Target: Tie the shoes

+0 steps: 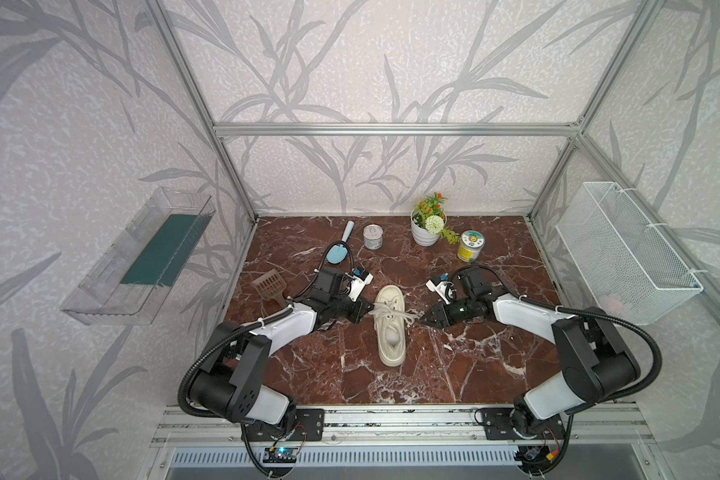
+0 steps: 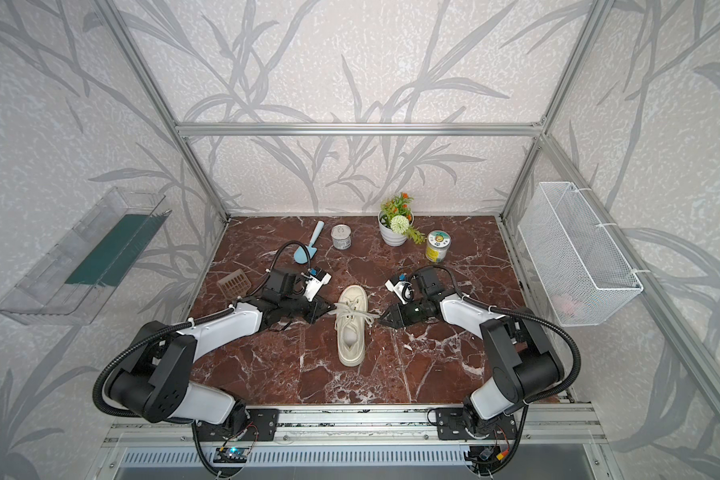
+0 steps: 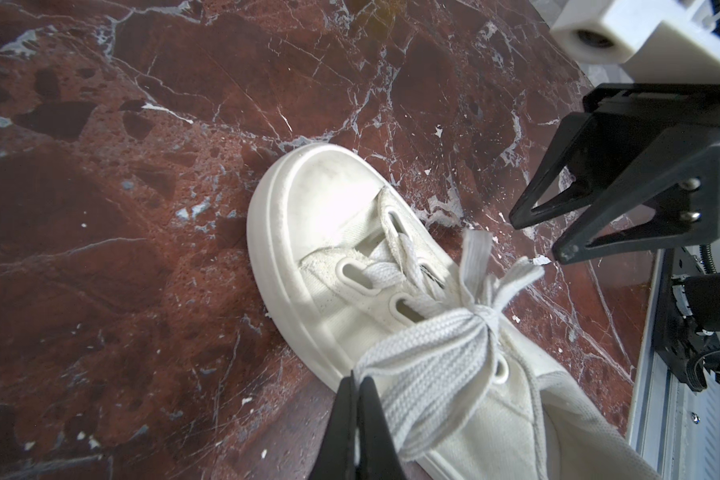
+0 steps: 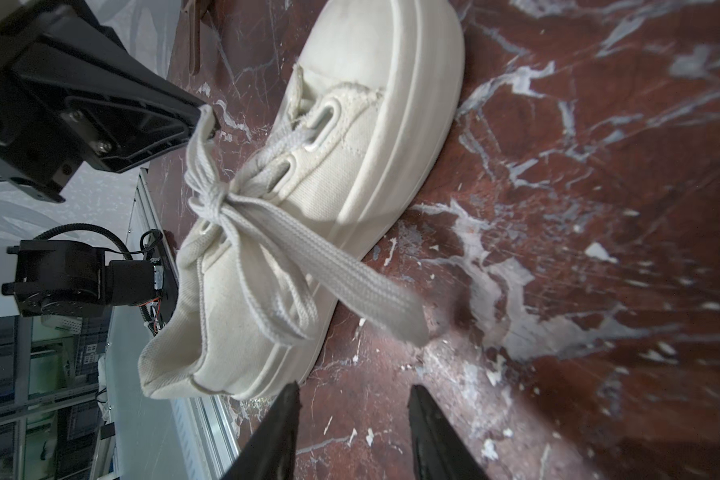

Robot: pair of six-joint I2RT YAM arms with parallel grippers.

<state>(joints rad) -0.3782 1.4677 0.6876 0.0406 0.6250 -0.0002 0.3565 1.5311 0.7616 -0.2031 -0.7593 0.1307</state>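
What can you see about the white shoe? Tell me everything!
The shoe is a cream low sneaker, cloth-looking on top, with a thick chunky sole and oval lace holes. It stands upright on its sole in the middle of the marble-look table, toe pointing toward the back wall. Its flat laces are knotted in a bow. The left gripper is shut on one loop; the right gripper hangs open by the other loop, not touching.

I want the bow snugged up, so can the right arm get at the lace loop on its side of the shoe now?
Probably yes. The right gripper is open and empty, close beside that loop, with bare tabletop between. The left gripper pinches the opposite loop, clear of it.
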